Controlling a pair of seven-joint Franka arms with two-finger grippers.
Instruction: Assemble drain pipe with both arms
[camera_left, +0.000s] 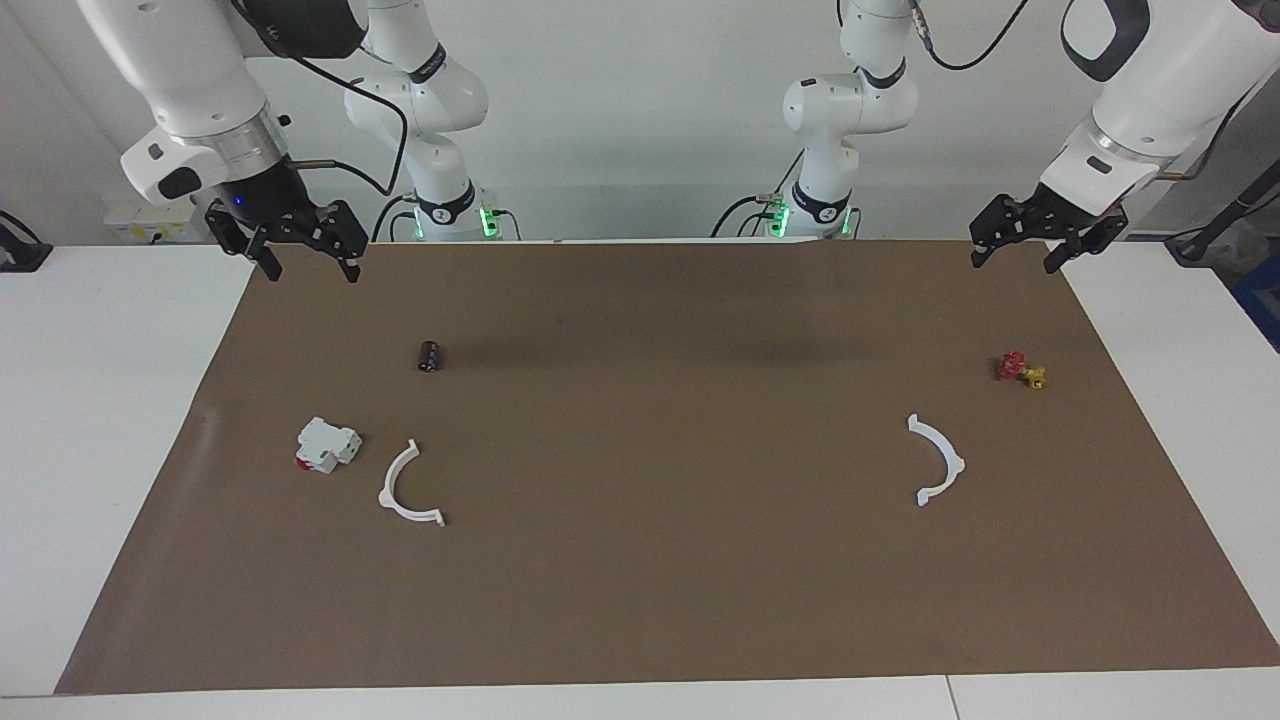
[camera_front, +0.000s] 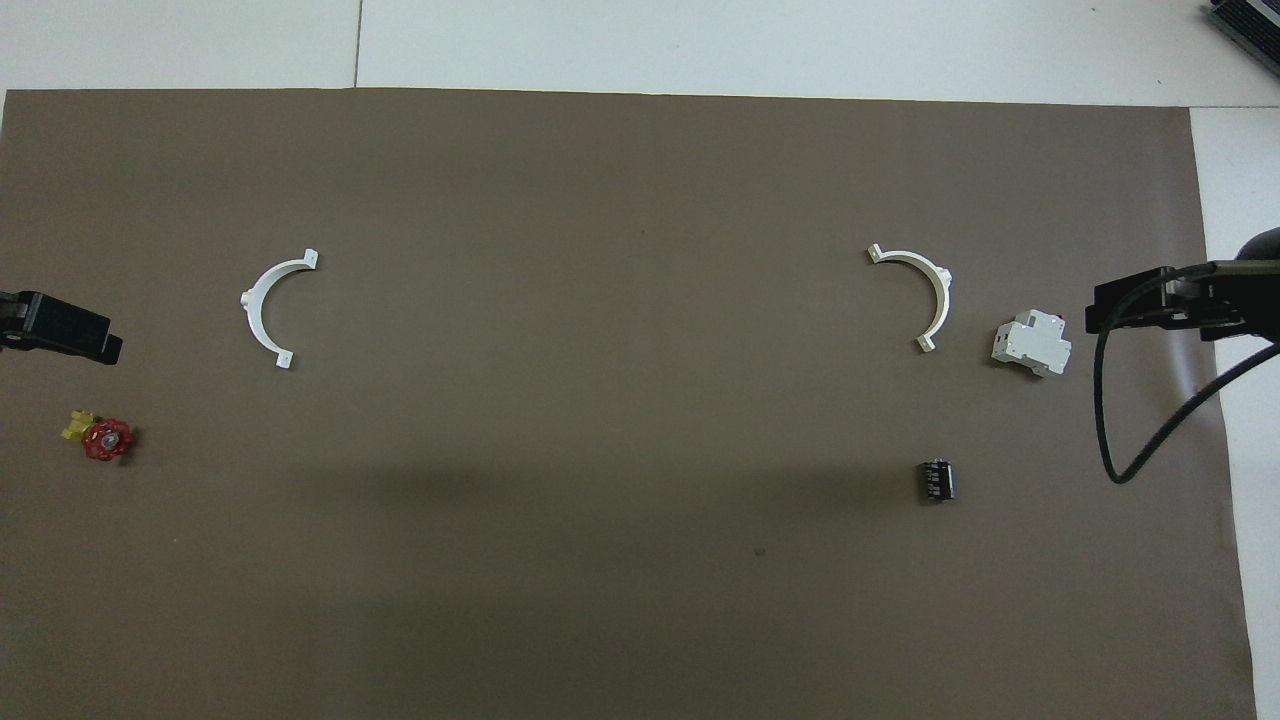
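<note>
The drain pipe lies in two separate white half-ring arcs flat on the brown mat. One arc (camera_left: 385, 491) (camera_front: 943, 285) rests toward the right arm's end, beside a blocky white device. The other arc (camera_left: 955, 462) (camera_front: 250, 299) rests toward the left arm's end. They are far apart, their open sides turned toward each other. My right gripper (camera_left: 311, 268) hangs open and empty over the middle part of the mat's short side at its own end. My left gripper (camera_left: 1012, 262) hangs open and empty over the matching part at its own end. Neither touches anything.
A white device with a red end (camera_left: 327, 446) (camera_front: 1031, 345) sits close beside the first arc. A small black cylinder (camera_left: 431, 355) (camera_front: 937, 480) lies nearer to the robots than that arc. A red-and-yellow valve (camera_left: 1021, 369) (camera_front: 103, 438) lies nearer to the robots than the other arc.
</note>
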